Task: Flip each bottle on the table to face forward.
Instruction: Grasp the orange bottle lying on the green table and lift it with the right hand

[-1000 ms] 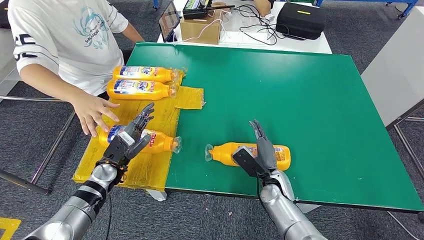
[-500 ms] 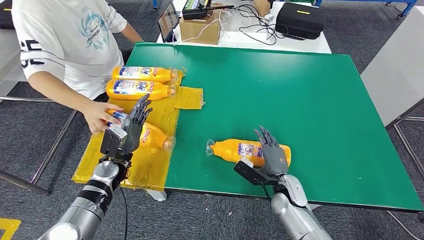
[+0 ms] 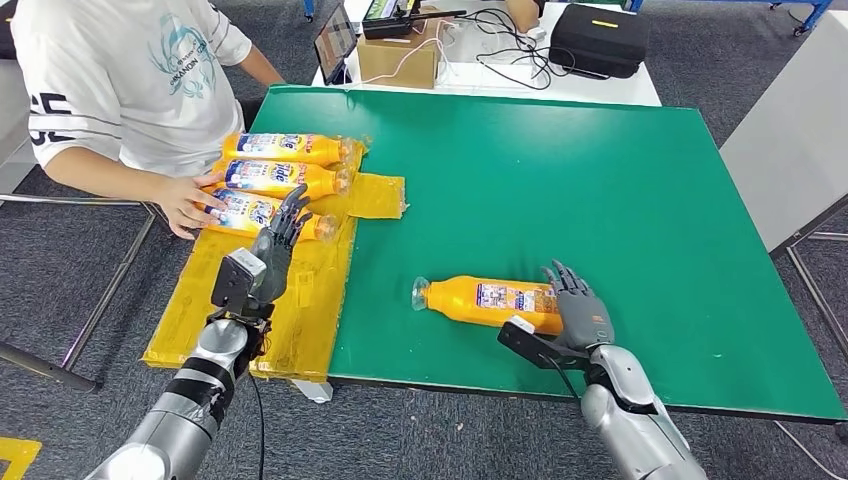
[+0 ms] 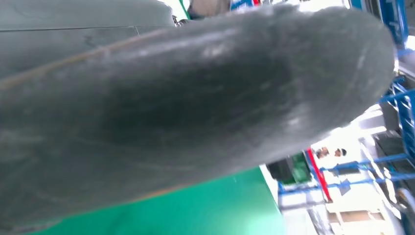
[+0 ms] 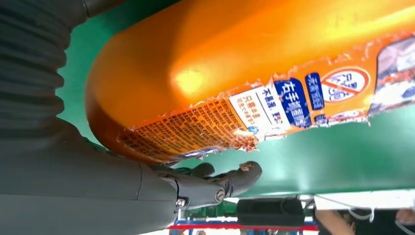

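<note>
Since half a second ago the person's hand [image 3: 187, 203] has drawn the third bottle [image 3: 262, 213] up the yellow mat [image 3: 300, 310] toward the table's far-left corner, so it now lies just beside the two bottles already there [image 3: 285, 148] [image 3: 283, 177]. The left hand [image 3: 268, 256] has let go and hangs above the mat with fingers spread, holding nothing. The right hand [image 3: 580, 313] has slid rightward along the near edge and now rests at the base end of the lone bottle [image 3: 488, 300], fingers extended against it; whether it truly grips cannot be told. In the right wrist view that bottle [image 5: 254, 73] lies on the green table [image 5: 313, 156] with its torn label showing.

At the left edge a person [image 3: 120, 80] in a white shirt leans in beside the mat. Past the far edge stand a cardboard box [image 3: 400, 58], a tangle of cables [image 3: 500, 50] and a black case [image 3: 598, 38].

Four orange bottles in all: three on the mat, one on the bare green table [image 3: 600, 180] near its near edge.
</note>
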### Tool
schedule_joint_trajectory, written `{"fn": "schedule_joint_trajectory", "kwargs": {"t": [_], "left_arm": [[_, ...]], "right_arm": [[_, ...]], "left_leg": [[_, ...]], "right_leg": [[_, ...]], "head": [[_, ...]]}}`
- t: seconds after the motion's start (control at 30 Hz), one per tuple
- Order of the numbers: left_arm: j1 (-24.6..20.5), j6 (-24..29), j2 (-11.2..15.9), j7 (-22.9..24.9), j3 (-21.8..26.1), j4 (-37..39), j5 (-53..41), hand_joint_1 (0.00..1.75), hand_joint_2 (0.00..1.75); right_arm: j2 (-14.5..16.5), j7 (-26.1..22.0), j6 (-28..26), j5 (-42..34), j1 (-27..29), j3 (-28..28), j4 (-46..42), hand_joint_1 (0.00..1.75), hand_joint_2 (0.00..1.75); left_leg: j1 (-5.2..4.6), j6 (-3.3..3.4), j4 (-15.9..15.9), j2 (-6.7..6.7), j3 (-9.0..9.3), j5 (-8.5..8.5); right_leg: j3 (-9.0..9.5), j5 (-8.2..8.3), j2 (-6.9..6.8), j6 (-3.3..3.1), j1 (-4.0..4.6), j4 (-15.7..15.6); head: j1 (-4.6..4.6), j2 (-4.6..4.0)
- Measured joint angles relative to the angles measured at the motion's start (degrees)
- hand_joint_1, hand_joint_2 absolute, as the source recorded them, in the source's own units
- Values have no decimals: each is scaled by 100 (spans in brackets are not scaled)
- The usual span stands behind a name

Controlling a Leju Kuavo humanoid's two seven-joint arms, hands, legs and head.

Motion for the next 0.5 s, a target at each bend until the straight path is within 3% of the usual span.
{"fn": "schedule_joint_trajectory", "kwargs": {"t": [0.07,0.17,0.5], "left_arm": [[-25,54,1,0,-27,-1,-39,0,0],[-76,32,2,0,-112,-2,-45,0,0],[-101,-133,3,0,-214,-13,-14,0,0]], "right_arm": [[-28,73,491,81,-212,48,163,173,175],[-59,26,1045,117,-606,145,532,173,175],[-77,-374,1517,-177,-1114,254,1129,175,175]], "left_leg": [[1,0,0,14,5,0],[0,0,0,31,18,0],[-3,1,1,22,36,2]], "right_leg": [[2,1,8,-1,1,0],[8,4,17,0,0,-2],[29,9,16,7,-4,-3]], "head": [[1,0],[2,1],[1,1]]}}
